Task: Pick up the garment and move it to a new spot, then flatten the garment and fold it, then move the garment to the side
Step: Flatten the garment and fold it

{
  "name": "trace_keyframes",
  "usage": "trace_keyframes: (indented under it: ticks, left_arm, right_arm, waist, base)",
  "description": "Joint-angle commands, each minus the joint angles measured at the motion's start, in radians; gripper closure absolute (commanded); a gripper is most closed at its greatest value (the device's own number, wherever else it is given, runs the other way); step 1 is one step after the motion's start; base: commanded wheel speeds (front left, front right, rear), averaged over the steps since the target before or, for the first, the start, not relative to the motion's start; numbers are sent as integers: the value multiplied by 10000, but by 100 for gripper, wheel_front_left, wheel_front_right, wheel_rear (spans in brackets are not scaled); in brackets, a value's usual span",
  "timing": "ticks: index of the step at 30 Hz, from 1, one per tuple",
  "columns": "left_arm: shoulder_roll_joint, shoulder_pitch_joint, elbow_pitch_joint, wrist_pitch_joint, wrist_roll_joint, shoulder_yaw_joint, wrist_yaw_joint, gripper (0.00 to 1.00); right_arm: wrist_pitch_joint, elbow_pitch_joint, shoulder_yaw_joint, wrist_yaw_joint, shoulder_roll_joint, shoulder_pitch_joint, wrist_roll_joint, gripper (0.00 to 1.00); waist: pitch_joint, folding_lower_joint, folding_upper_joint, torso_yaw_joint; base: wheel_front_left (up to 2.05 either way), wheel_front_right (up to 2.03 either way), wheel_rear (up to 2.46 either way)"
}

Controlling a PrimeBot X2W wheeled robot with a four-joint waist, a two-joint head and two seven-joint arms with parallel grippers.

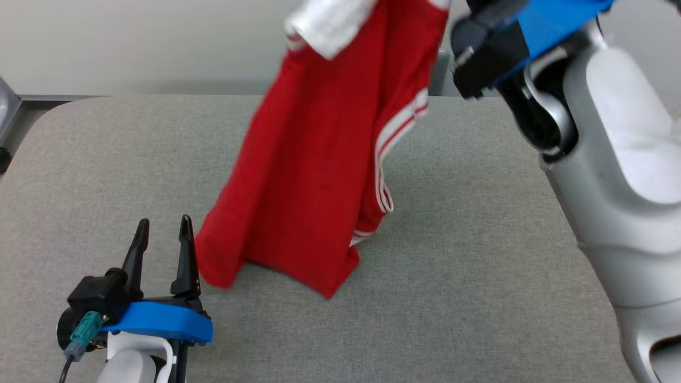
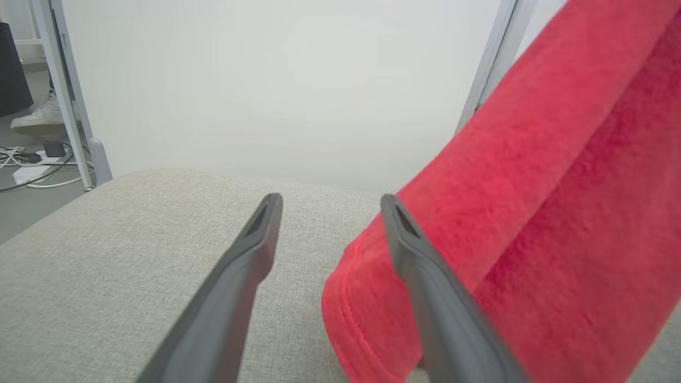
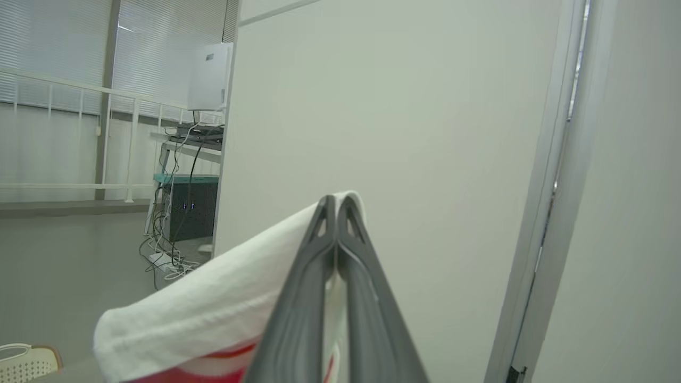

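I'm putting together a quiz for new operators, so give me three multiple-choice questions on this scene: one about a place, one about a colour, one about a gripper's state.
1. Where is the left gripper?
A. Low, beside the garment's bottom corner
B. High above the garment
C. Off the table

2. What colour is the cloth in the right gripper?
A. Black
B. White
C. Blue

3. The left gripper is:
A. shut on the garment
B. shut, empty
C. open

Answers:
1 A: it sits over the table next to the garment's low end.
2 B: its closed fingers pinch white cloth.
3 C: a wide gap separates its fingers.
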Motion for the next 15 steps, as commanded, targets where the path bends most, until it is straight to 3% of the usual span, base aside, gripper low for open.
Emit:
trace_keyframes:
  ticks: [1, 8, 15]
  left_arm:
    - [-26, 9, -32, -44, 97, 16, -40, 0]
    - [-110, -95, -10, -45, 228, 2, -197, 0]
    - [-65, 7, 69, -46, 307, 110, -227, 0]
  right_arm:
    - [-1, 165, -169, 2, -281, 549, 54, 100]
    - [-427, 1675, -1575, 3, -1188, 3387, 48, 100]
    - [-315, 2552, -2696, 3, -1275, 5521, -54, 100]
  waist:
    - [-5, -1, 0, -36]
    - [110, -1, 0, -91]
    - [81, -1, 0, -156]
  base:
    - [0, 0, 0]
    - [0, 0, 0]
    - [0, 0, 0]
